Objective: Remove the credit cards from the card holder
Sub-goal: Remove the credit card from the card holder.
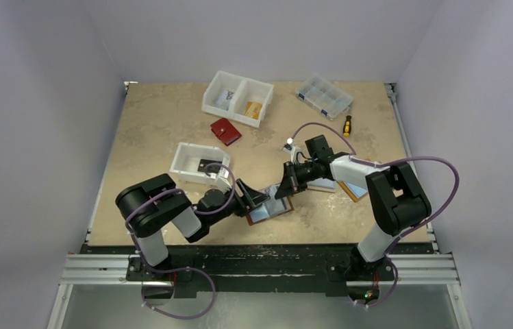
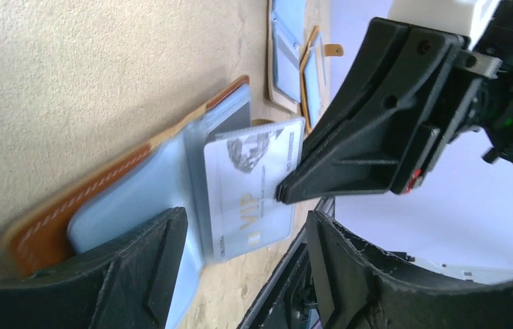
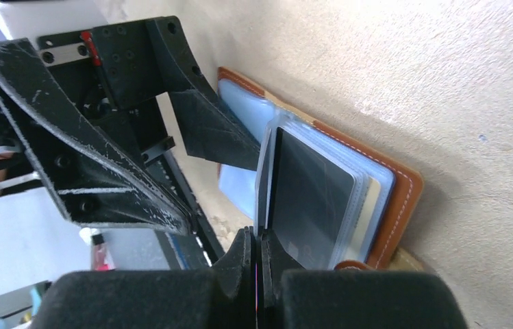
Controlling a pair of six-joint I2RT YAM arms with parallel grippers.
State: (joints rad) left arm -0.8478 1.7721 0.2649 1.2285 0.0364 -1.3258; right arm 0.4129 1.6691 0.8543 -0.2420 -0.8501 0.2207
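Black fingers of my right claw: clenched, tips pinching the long edge of a silver credit card printed "VIP". The card's other side overlaps a light-blue sleeve of the card holder.

My left claw: released, jaws wide, standing to either side of that same card, with one finger lying against the light-blue panel.

Card holder: spread open on the worktop, near its front edge and between my two arms. It has a brown rim with pale stitching, and a dark card sits in another clear sleeve.

Farther out: a second tan holder by my right arm, a white tray, a red wallet, a divided white bin, a clear compartment box and a screwdriver.
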